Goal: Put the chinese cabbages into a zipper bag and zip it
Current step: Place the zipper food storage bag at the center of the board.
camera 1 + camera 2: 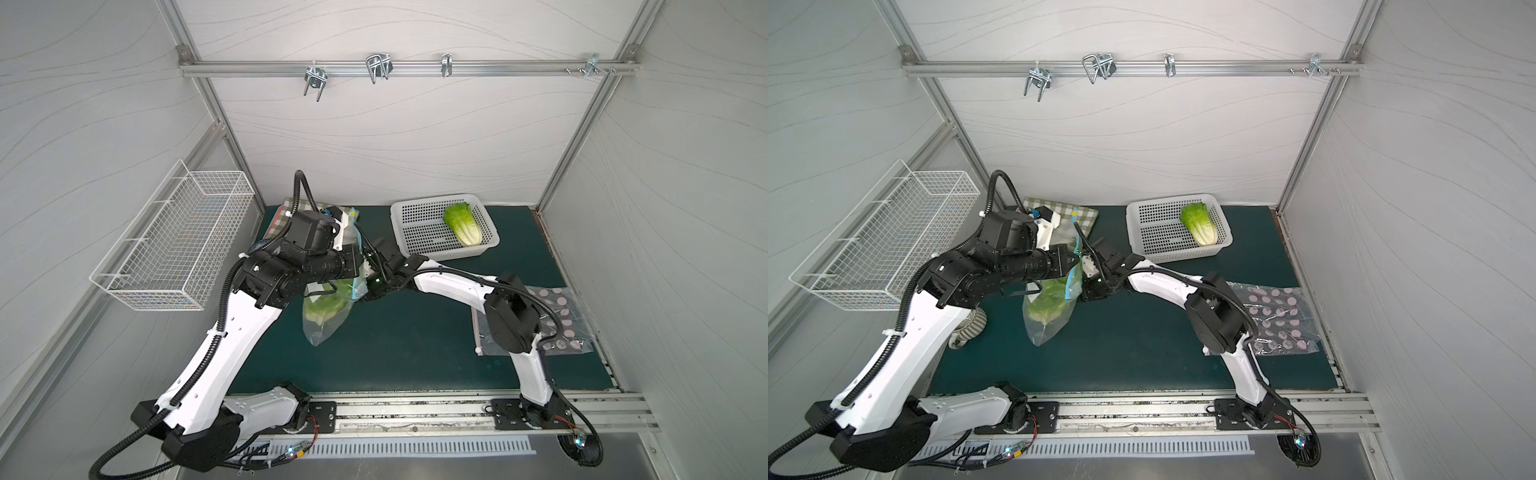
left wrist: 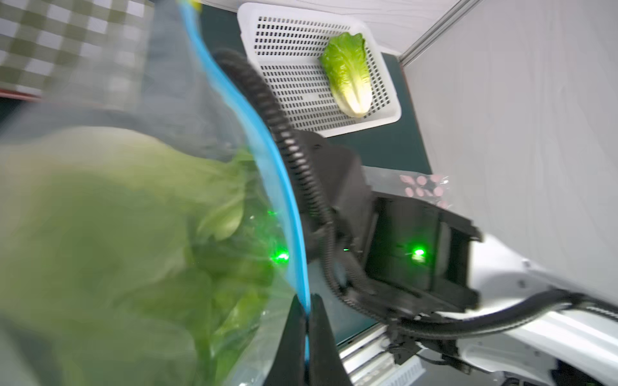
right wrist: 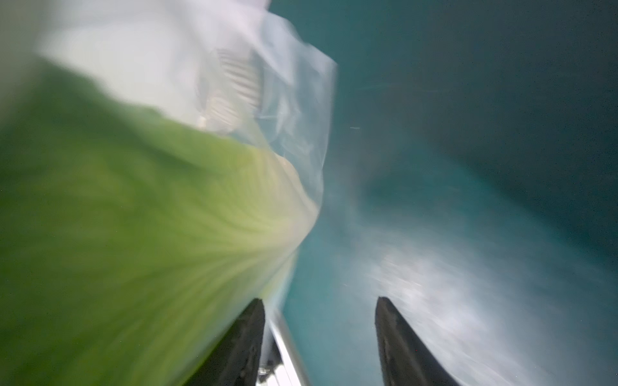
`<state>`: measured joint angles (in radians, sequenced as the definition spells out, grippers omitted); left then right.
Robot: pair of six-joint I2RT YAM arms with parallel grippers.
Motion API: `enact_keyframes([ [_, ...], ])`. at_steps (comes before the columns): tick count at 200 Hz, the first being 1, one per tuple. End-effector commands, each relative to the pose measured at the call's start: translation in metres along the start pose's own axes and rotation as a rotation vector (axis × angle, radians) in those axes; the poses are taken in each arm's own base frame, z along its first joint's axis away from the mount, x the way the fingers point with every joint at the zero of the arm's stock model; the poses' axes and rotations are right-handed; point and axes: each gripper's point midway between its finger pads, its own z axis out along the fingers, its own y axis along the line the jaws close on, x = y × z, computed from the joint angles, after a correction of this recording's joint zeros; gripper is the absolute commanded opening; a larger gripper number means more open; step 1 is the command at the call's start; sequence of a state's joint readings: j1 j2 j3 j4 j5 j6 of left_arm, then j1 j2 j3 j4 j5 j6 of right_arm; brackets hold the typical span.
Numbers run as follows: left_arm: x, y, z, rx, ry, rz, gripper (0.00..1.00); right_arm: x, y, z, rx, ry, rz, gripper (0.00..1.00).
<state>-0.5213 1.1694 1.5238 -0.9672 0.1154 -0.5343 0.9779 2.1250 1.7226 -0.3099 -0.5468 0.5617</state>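
Observation:
A clear zipper bag [image 1: 328,320] with a blue zip strip [image 2: 267,147] hangs above the green mat in both top views. Cabbage [image 1: 324,307] fills it, green leaves up and pale base down; I cannot tell how many heads. My left gripper [image 2: 306,297] is shut on the blue strip at the bag's top edge. My right gripper [image 3: 319,300] is open just beside the bag [image 3: 294,100], one finger against its side, nothing between the fingers. One chinese cabbage [image 1: 462,224] lies in the white perforated basket [image 1: 419,232] at the back right.
A white wire basket [image 1: 174,249] hangs on the left wall. A clear bag with pink dots [image 1: 557,316] lies under the right arm's elbow. A checked cloth [image 1: 1067,212] lies at the back left, a striped object [image 1: 976,324] under the left arm.

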Motion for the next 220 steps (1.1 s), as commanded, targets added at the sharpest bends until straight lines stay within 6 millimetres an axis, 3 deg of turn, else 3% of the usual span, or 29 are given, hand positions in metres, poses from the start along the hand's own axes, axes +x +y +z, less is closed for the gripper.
enact_keyframes([
  [1, -0.026, -0.002, 0.007, 0.015, -0.149, -0.181, 0.0, 0.019, 0.022, 0.012, -0.119, 0.112, 0.06, 0.56],
  [17, -0.027, 0.013, 0.016, -0.036, -0.194, -0.233, 0.0, 0.02, -0.009, -0.004, -0.07, 0.086, 0.148, 0.55],
  [46, -0.02, 0.046, 0.043, -0.147, -0.228, -0.312, 0.0, 0.034, -0.06, -0.059, 0.047, 0.069, 0.269, 0.55],
  [82, -0.015, 0.092, 0.076, -0.259, -0.293, -0.451, 0.0, 0.072, -0.088, -0.121, 0.371, 0.097, 0.18, 0.58],
  [99, -0.021, 0.09, 0.091, -0.257, -0.286, -0.446, 0.0, 0.08, -0.095, -0.15, 0.466, 0.042, 0.175, 0.59],
  [116, -0.029, 0.082, 0.107, -0.236, -0.264, -0.436, 0.0, 0.085, -0.087, -0.168, 0.465, -0.007, 0.167, 0.6],
  [136, -0.034, 0.074, 0.133, -0.204, -0.226, -0.437, 0.01, 0.087, -0.067, -0.169, 0.37, -0.047, 0.176, 0.62],
  [157, -0.027, 0.071, 0.168, -0.188, -0.142, -0.428, 0.2, 0.09, -0.068, -0.166, 0.34, -0.072, 0.207, 0.64],
  [169, -0.029, 0.068, 0.176, -0.168, -0.12, -0.405, 0.31, 0.092, -0.071, -0.161, 0.331, -0.064, 0.224, 0.65],
  [197, -0.043, 0.061, 0.156, -0.15, -0.153, -0.323, 0.5, 0.091, -0.07, -0.141, 0.307, -0.027, 0.228, 0.69],
  [220, -0.049, 0.068, 0.125, -0.161, -0.187, -0.279, 0.53, 0.085, -0.08, -0.117, 0.317, 0.008, 0.222, 0.7],
])
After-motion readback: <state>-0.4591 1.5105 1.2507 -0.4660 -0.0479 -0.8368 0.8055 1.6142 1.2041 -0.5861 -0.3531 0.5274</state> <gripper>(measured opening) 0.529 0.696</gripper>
